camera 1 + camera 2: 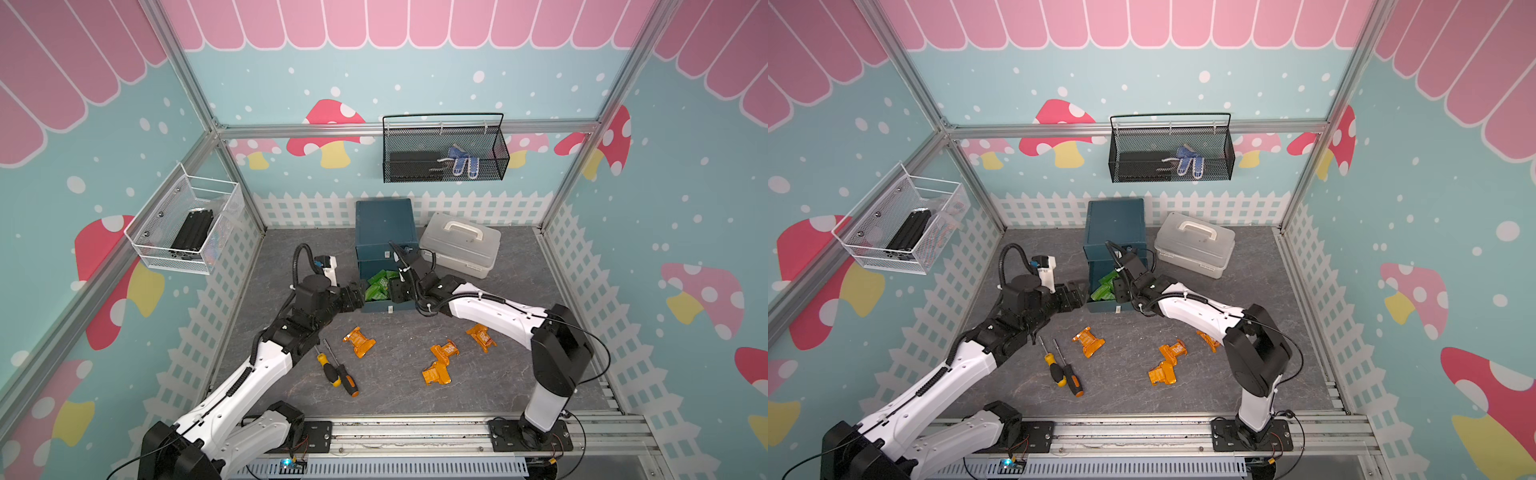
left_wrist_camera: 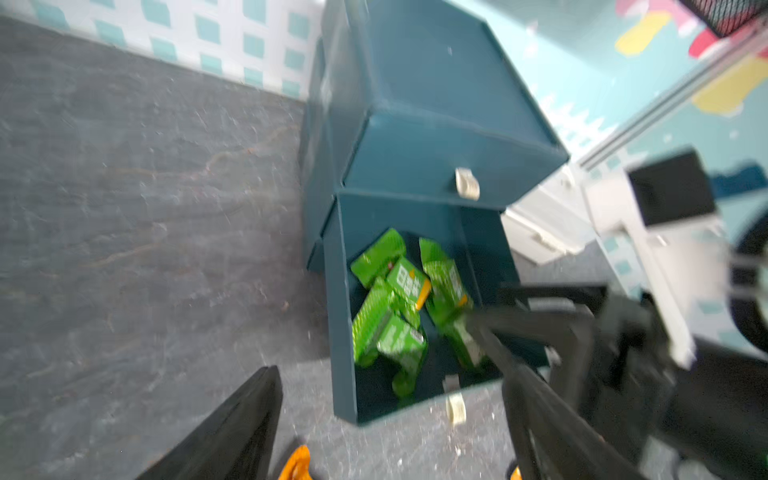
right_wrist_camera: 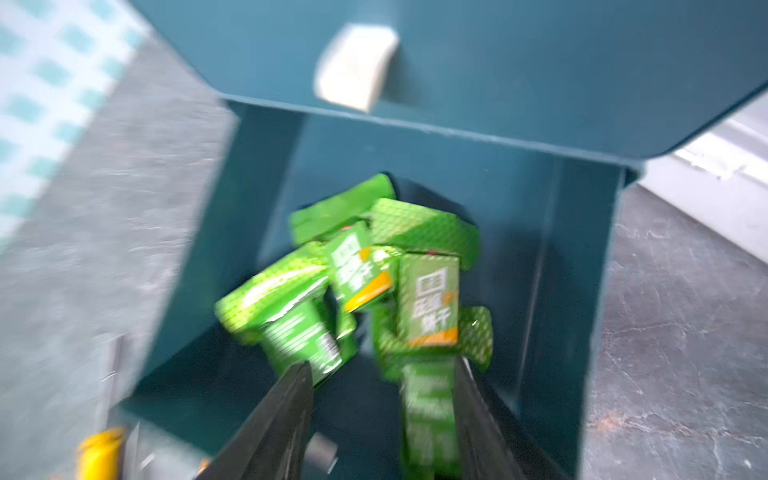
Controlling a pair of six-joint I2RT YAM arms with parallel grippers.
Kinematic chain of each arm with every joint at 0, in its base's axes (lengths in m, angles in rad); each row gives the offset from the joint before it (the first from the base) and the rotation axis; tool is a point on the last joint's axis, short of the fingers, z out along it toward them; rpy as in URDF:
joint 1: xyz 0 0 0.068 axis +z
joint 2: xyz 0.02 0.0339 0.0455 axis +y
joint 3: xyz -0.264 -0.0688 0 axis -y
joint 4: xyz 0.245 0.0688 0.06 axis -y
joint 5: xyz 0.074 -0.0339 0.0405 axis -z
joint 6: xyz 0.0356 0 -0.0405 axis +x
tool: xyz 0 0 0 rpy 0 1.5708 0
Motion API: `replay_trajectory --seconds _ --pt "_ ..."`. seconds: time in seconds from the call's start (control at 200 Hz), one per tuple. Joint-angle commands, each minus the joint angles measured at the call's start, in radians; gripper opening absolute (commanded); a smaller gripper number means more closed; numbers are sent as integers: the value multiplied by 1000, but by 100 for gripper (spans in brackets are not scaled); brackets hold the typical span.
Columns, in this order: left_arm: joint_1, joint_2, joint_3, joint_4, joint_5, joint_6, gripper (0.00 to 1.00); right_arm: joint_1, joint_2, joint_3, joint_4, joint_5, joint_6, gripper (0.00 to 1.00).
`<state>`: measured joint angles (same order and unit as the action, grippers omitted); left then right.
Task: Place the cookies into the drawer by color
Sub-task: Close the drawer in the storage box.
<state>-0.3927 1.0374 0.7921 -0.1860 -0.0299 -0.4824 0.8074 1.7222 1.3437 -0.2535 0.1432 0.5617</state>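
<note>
- Well, the right gripper (image 3: 382,365) has its jaws apart and points down into the pulled-out drawer (image 3: 582,291). One green cookie (image 3: 428,399), badly blurred, lies below the fingers and clear of both, so nothing is pinched.
- The left gripper (image 2: 390,372) has its jaws wide apart with nothing between them. It hangs over the table, just outside the drawer wall on the left arm's side.
- Beneath the right gripper's tips, several more green cookies (image 3: 428,299) lie heaped in that drawer. They overlap one another, and a few lie with the printed label up.
- The drawer sticks out directly under the top drawer front of the dark teal cabinet (image 1: 384,224). That front carries a pale tab handle (image 3: 353,68).
- Four orange cookies lie on the grey table (image 1: 399,399) in front of the cabinet, well apart from the drawer. One (image 1: 359,340) is nearer the left arm. Two (image 1: 445,350) (image 1: 436,374) lie close together in the middle. One (image 1: 481,336) lies beside the right arm.
- Two screwdrivers (image 1: 336,370) lie side by side near the left arm's forearm.
- A pale grey case (image 1: 461,249) with a white handle stands just beside the cabinet, on the right arm's side.
- A black wire basket (image 1: 444,166) hangs on the back wall, and a white mesh basket (image 1: 166,249) hangs on the side wall.
</note>
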Motion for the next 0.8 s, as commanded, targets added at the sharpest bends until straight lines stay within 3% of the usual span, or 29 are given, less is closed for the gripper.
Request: replay_trajectory --seconds 0.0,0.205,0.385,0.585,0.796 --pt "66 48 98 30 74 32 82 8 -106 -71 85 -140 -60 57" --pt "147 279 336 -11 231 73 72 17 -235 -259 220 -435 -176 55" --pt "175 512 569 -58 259 90 67 45 -245 -371 278 -548 -291 53" --pt "189 712 758 -91 234 141 64 45 -202 -423 318 -554 -334 51" --pt "193 822 827 -100 215 146 56 46 -145 -401 311 -461 -387 51"
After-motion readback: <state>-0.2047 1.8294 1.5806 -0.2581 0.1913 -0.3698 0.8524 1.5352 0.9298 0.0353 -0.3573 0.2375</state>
